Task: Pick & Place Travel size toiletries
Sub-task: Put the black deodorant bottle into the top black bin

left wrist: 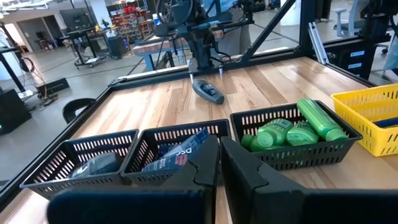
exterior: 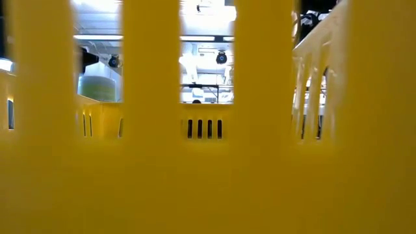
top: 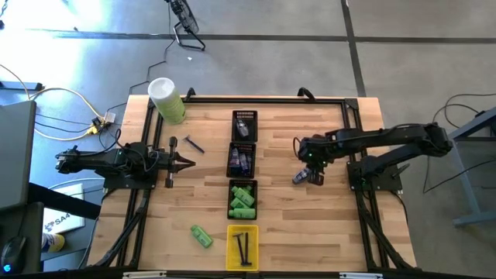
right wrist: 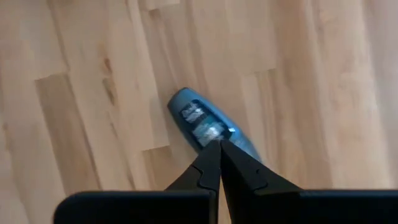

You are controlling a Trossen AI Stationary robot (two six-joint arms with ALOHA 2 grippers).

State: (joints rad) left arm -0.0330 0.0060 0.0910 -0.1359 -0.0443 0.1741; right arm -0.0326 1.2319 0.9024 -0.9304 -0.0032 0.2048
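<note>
Grey-blue oval piece (top: 301, 177) lies on the counter (top: 333, 225) right of the tray row, under the right end effector (top: 314, 172); overhead, the left end effector (top: 186, 162) waits far across. The low view shows mostly the yellow tray's wall (exterior: 208, 169). The left wrist view adds green bottles (left wrist: 298, 127) in a black tray (left wrist: 348, 144), left tips pressed together. The right wrist view shows closed tips over the piece (right wrist: 202, 124), empty.

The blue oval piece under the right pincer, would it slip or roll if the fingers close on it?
The blue oval piece looks smooth, rounded and glossy, so it may slip from the right pincer. Lying flat on the table, it would probably slide or spin rather than roll. It seems rigid, likely light.
</note>
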